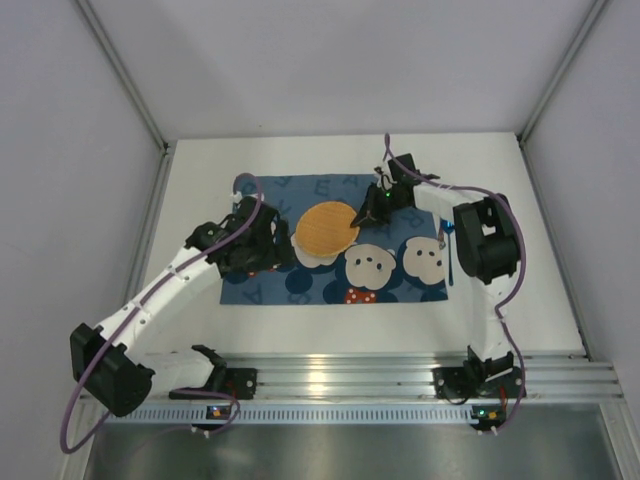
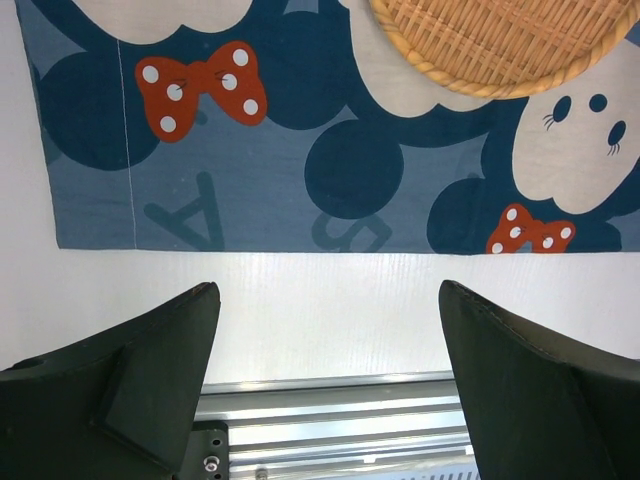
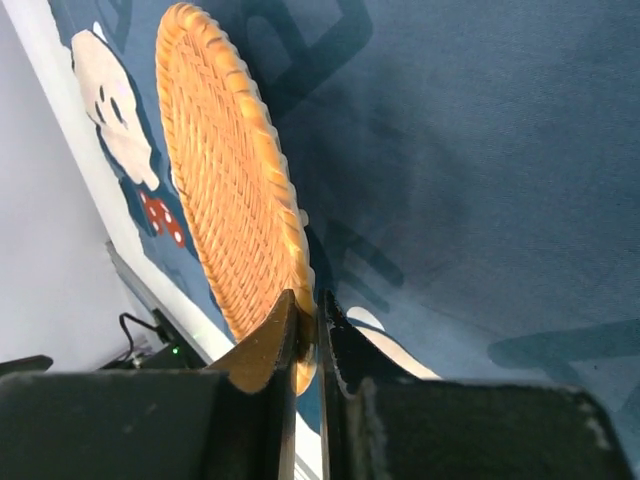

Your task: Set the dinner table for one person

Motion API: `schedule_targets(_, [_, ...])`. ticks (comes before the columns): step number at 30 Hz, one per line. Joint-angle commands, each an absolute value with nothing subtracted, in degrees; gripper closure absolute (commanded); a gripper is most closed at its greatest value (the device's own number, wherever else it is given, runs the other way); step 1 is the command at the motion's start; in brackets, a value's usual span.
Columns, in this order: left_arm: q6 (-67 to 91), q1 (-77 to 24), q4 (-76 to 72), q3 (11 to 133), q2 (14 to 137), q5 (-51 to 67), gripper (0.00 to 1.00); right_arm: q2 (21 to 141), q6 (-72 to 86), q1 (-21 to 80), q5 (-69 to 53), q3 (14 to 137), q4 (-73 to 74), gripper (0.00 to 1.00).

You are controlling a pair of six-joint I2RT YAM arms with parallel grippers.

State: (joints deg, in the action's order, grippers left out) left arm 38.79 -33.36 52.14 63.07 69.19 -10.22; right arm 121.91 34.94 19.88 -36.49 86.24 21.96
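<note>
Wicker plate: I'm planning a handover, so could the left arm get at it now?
Probably yes: the open left end effector sits just beside the wicker plate, nothing between, though the right end effector grips its rim.

White dinner table (image 1: 330,328) — flat, seemingly matte

Rough ribbed wicker weave: round tray (image 3: 225,200). Matt printed cloth, stitched hem: placemat (image 2: 300,190). Smooth matt white: dinner table (image 2: 320,305). Shiny ridged metal: front rail (image 1: 350,375).

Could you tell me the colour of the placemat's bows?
Red printed bows with white dots; clearest in left wrist view.
</note>
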Motion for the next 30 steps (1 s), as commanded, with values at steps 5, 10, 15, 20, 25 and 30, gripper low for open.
schedule_targets(5, [40.6,-33.4,52.7,62.6,67.9,-11.9,0.04,119.9,27.5,20.9,-29.4,85.8,25.3,0.49])
schedule_targets(10, [39.8,-33.4,50.9,63.5,70.3,-10.7,0.04,114.0,26.3,20.8,-28.8,86.0,27.9,0.22])
schedule_targets(15, [38.9,-33.4,49.2,65.3,73.2,-9.9,0.02,102.2,24.6,18.1,-24.9,84.3,30.9,0.00])
schedule_targets(20, [38.1,-33.4,46.9,65.4,75.8,-7.7,0.03,96.9,22.7,5.5,-14.0,78.6,39.6,0.00])
schedule_targets(25, [38.0,-33.5,41.6,64.5,77.9,-4.1,0.04,96.9,21.7,-4.0,-0.5,75.3,46.7,0.00])
schedule_targets(30, [37.4,-33.6,39.5,67.6,82.3,-1.4,0.05,102.6,19.5,-4.3,2.1,75.1,47.1,0.02])
